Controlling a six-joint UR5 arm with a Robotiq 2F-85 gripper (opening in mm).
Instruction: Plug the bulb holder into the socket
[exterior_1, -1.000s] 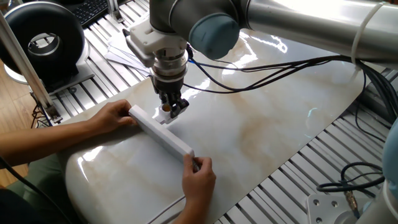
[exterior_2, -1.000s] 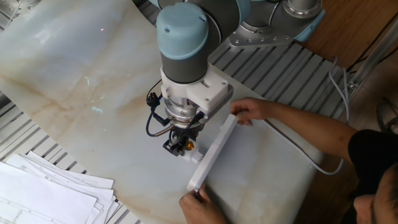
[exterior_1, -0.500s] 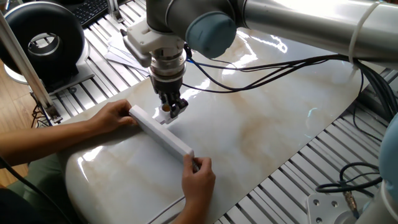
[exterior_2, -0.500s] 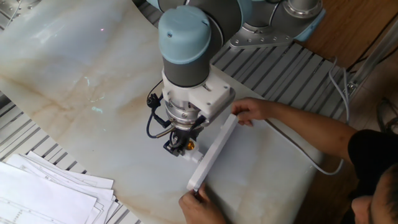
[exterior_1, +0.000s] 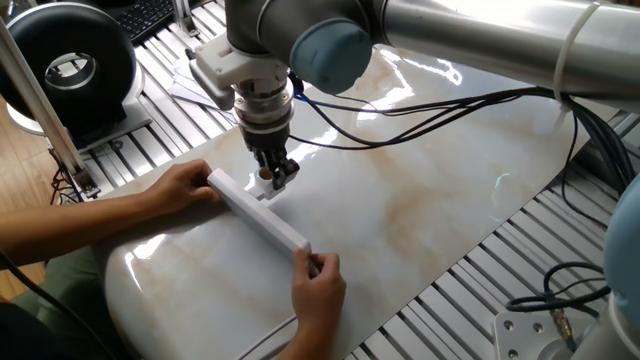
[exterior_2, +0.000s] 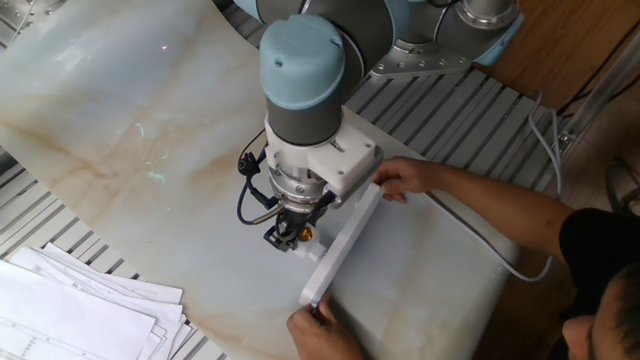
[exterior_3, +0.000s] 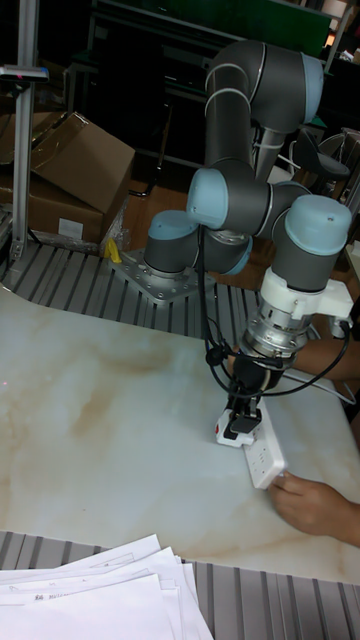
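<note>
A person's two hands hold the socket (exterior_1: 262, 216), a long white strip, on its edge on the marble table. It also shows as the socket (exterior_2: 343, 248) and the socket (exterior_3: 265, 448), where its outlet holes face up and left. My gripper (exterior_1: 272, 175) points down beside the strip's middle, shut on the bulb holder (exterior_1: 266, 180). The bulb holder (exterior_2: 304, 241) is small and white with an orange inside, and it sits right against the strip's face. My gripper (exterior_2: 287, 236) and gripper (exterior_3: 240, 418) hide the prongs, so I cannot tell whether the bulb holder (exterior_3: 231, 434) is seated.
One hand (exterior_1: 183, 187) grips the strip's far end, the other hand (exterior_1: 320, 283) its near end. Papers (exterior_2: 70, 310) lie at the table's edge. Black cables (exterior_1: 420, 110) trail from my wrist across the marble table (exterior_1: 440, 190). A round black device (exterior_1: 70, 65) stands off the table.
My wrist and arm have shifted slightly toward the strip. The gripper tip, bulb holder, strip and hands have stayed almost where they were.
</note>
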